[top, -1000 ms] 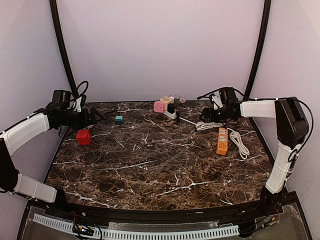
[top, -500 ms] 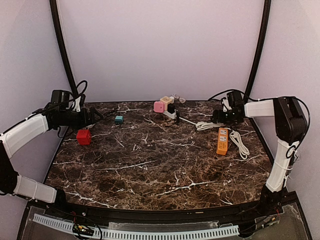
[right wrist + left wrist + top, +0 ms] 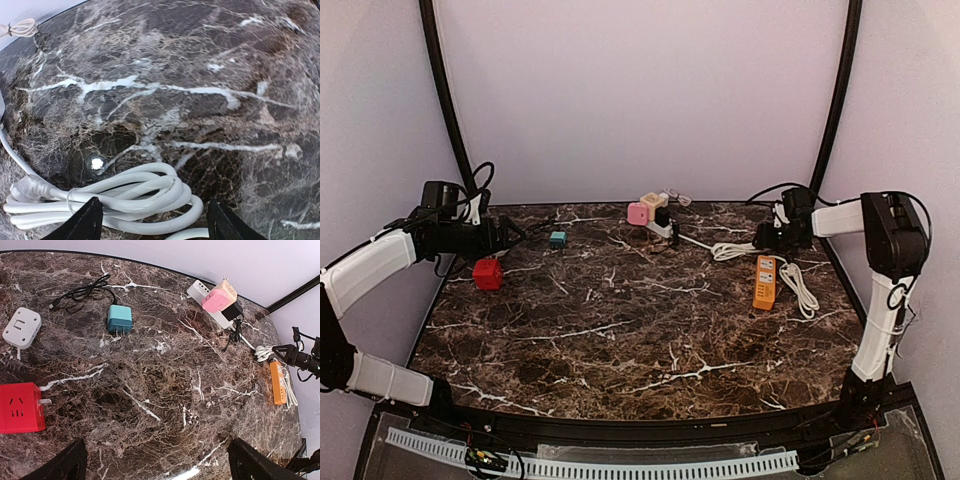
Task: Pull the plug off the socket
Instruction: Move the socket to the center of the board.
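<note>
Hovering over the left rear of the worktop (image 3: pixel 620 340), the left tool (image 3: pixel 158 455) gapes wide and empty near a red cube (image 3: pixel 488 274). At the back centre, the black plug (image 3: pixel 231 311) sits in the white socket (image 3: pixel 199 289) beside a pink adapter (image 3: pixel 218 300). The right tool (image 3: pixel 155 212), fingers apart and holding nothing, hangs above a coiled white cable (image 3: pixel 125 192) by an orange strip (image 3: pixel 764 281).
</note>
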Available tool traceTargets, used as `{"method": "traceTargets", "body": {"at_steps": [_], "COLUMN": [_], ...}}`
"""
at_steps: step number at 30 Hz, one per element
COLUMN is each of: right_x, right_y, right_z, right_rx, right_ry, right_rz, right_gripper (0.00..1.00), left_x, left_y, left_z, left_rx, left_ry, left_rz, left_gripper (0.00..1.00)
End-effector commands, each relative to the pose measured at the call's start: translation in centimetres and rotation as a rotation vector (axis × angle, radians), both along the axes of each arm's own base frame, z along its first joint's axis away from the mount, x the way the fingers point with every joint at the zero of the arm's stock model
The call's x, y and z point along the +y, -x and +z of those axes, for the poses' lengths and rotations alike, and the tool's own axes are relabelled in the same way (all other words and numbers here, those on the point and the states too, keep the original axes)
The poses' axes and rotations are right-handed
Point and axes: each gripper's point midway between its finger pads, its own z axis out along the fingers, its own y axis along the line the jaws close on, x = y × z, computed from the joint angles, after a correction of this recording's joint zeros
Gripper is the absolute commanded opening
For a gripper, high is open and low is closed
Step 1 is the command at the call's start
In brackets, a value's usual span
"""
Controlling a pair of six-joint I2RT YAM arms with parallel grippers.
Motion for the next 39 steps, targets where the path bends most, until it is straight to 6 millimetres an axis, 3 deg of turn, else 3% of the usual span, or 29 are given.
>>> {"method": "traceTargets", "body": {"at_steps": [1, 9, 16, 25, 31, 39], "right_x": [1.1, 1.5, 2.3, 4.0, 7.8, 13.5], "right_y": [-0.2, 0.2, 0.4, 1.3, 3.6, 7.8], "right_z": [-1.1, 1.8, 4.1, 9.4, 12.8, 14.3], "right_rx": [0.022, -0.044, -0.094, -0.186, -0.239, -0.241], "right_ry": [-0.040, -0.065, -0.101, -0.178, -0.233, -0.272], "right_rz": [0.038, 0.063, 0.094, 0.145, 0.230, 0.356], "right_gripper": [0.64, 0.35, 0.01, 0.00, 0.00, 0.00], "left_x": [0.0, -0.1, 0.0, -0.2, -0.3, -0.3], "left_y": [0.7, 0.7, 0.7, 0.6, 0.5, 0.6], "left_z": [0.0, -0.5, -0.5, -0.8, -0.8, -0.9], "left_rx": [-0.005, 0.001, -0.001, 0.004, 0.002, 0.005], "left_ry": [-0.010, -0.002, -0.002, 0.006, 0.011, 0.017], "left_rz": [-0.005, -0.005, -0.004, -0.007, -0.011, -0.010], "left_gripper": [0.99, 0.99, 0.99, 0.99, 0.99, 0.99]}}
